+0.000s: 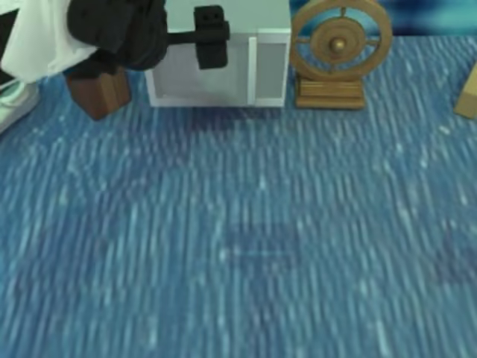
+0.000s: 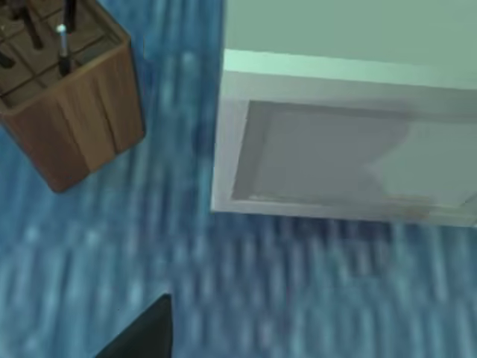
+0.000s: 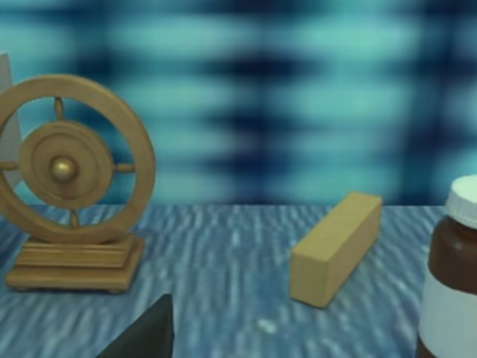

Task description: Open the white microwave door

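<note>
Left gripper (image 1: 211, 36): reaching from the left arm across the microwave's top at the back of the counter (image 1: 238, 246), poised over the front edge above the door; whether it is released or clenched cannot be told.
Door (image 1: 200, 73): just beneath and in front of the left gripper, flush with the microwave (image 2: 350, 37), grey window facing the open counter; it looks closed.
Control panel (image 1: 271, 71): narrow strip beside the door, to the gripper's right.
Knife block (image 1: 98, 91): wooden, on the counter to the gripper's left, apart from the microwave.
Wheel ornament (image 1: 340, 45): wooden, on a stepped base, just right of the microwave.
Right arm: out of the top view; its camera faces the wheel ornament, a wood block (image 3: 335, 247) and a brown jar (image 3: 452, 287).
</note>
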Controlling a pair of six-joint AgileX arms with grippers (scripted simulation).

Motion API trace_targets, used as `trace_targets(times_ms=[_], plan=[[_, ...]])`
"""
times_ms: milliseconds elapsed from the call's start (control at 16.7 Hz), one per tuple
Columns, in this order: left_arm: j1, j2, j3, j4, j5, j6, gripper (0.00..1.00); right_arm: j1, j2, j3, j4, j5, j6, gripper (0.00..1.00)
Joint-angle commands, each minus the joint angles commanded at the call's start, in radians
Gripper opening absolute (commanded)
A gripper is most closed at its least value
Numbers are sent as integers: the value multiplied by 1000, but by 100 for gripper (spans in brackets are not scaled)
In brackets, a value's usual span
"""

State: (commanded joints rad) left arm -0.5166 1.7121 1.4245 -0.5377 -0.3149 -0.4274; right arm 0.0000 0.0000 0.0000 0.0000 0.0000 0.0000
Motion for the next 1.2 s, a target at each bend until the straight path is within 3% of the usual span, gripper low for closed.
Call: trace_targets(times_ms=[480,960,1200], plan=[[-142,440,418,-117,-84,-125,100,0,0,0,0,0,0,100],[-141,474,452,-109,-83,-125,100,0,0,0,0,0,0,100],[-108,618,531,-45,-62,-95,100,0,0,0,0,0,0,100]])
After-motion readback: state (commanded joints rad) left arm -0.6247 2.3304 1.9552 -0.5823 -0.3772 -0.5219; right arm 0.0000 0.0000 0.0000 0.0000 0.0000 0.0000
